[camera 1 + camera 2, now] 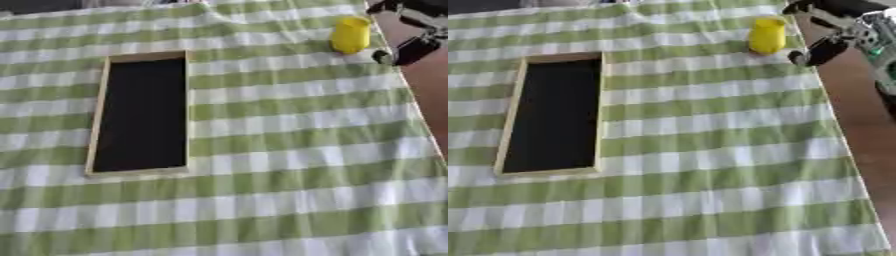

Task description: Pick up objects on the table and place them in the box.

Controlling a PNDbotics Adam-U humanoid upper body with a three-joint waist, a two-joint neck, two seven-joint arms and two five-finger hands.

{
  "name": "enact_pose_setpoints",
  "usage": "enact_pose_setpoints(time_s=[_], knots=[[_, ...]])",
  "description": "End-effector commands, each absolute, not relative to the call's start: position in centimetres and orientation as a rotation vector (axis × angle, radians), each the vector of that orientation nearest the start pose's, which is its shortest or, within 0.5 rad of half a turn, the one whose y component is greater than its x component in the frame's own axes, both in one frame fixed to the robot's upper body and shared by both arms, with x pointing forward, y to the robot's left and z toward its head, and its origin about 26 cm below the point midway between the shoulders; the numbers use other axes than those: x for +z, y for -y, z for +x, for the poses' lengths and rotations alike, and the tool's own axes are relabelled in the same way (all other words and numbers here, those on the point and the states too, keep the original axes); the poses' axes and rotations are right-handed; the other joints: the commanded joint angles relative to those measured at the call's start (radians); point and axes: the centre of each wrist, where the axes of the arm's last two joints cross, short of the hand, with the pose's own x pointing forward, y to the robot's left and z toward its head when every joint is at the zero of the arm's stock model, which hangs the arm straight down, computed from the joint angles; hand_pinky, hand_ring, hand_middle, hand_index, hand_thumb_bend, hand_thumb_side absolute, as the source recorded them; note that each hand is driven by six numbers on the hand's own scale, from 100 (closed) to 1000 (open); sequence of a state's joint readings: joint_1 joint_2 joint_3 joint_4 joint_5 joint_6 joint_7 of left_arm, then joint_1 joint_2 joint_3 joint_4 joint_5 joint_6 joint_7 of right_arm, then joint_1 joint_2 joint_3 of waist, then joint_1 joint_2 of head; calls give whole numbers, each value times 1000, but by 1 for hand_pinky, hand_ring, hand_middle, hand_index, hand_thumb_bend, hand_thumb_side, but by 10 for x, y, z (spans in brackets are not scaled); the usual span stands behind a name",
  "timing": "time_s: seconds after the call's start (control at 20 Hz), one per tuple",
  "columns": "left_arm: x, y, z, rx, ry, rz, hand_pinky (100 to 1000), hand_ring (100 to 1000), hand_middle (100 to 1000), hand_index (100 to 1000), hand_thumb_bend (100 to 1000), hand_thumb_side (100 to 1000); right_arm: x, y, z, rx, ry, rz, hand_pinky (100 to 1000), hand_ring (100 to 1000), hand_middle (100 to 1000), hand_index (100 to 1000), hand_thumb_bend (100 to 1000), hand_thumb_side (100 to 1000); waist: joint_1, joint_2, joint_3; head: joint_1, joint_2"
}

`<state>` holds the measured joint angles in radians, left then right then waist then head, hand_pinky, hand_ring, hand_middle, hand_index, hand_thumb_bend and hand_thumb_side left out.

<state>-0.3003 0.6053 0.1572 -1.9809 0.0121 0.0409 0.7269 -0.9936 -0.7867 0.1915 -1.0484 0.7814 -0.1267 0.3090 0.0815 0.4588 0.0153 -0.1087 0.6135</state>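
There is 1 box (140,114) and 1 cup (351,34), and 1 hand (826,31) is in view.

The box is a long, shallow tray with a pale wooden rim and a black inside. It lies flat on the left half of the surface, its long sides running away from the camera. Nothing shows inside it.

The cup is yellow and stands upright near the far right edge of the cloth, well apart from the box.

The right hand comes in from the upper right corner, black with some silver parts. It sits just beside the cup, on the cup's right, and does not appear to touch it. 2 dark fingers (822,51) show, one above and one below, with a gap between them, so the hand looks wide and holds nothing. The lower finger ends close to the cloth's edge. The left hand shows in neither view.

The surface (289,150) is covered by 1 cloth in a green and white check, with broad stripes running across. The cloth has soft folds near the far edge. It fills almost the whole of both views.

To the right of the cloth, a strip of bare reddish-brown floor or tabletop (866,130) runs down the picture; which it is cannot be told. At the top left corner a dark patch (35,5) shows beyond the cloth.
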Motion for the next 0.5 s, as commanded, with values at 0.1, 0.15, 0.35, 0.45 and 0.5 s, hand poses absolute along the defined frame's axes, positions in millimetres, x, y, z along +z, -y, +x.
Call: enact_pose_setpoints(time_s=[0.1, 0.15, 0.35, 0.45, 0.5], knots=[[257, -334, 288, 352, 2396, 890, 872, 845, 800, 956, 528, 740, 326, 370, 441, 1329, 1464, -1296, 943, 946, 884, 934, 285, 100, 0, -17, -2, -2, -16], [257, -334, 289, 353, 2397, 889, 873, 845, 800, 956, 529, 739, 326, 369, 441, 1326, 1469, -1298, 943, 946, 884, 934, 284, 100, 0, -16, -3, -3, -16], [257, -334, 288, 350, 2394, 893, 873, 845, 800, 956, 527, 740, 329, 366, 441, 1312, 1490, -1309, 943, 945, 883, 935, 270, 100, 0, -17, -5, -1, -15], [257, -334, 288, 353, 2393, 895, 874, 846, 800, 956, 523, 740, 332, 363, 441, 1307, 1507, -1307, 942, 945, 883, 935, 270, 100, -1, -18, -6, -1, -16], [257, -334, 288, 353, 2393, 895, 875, 846, 801, 956, 523, 740, 333, 362, 441, 1308, 1512, -1306, 942, 945, 883, 935, 275, 100, -2, -19, -6, -1, -16]])
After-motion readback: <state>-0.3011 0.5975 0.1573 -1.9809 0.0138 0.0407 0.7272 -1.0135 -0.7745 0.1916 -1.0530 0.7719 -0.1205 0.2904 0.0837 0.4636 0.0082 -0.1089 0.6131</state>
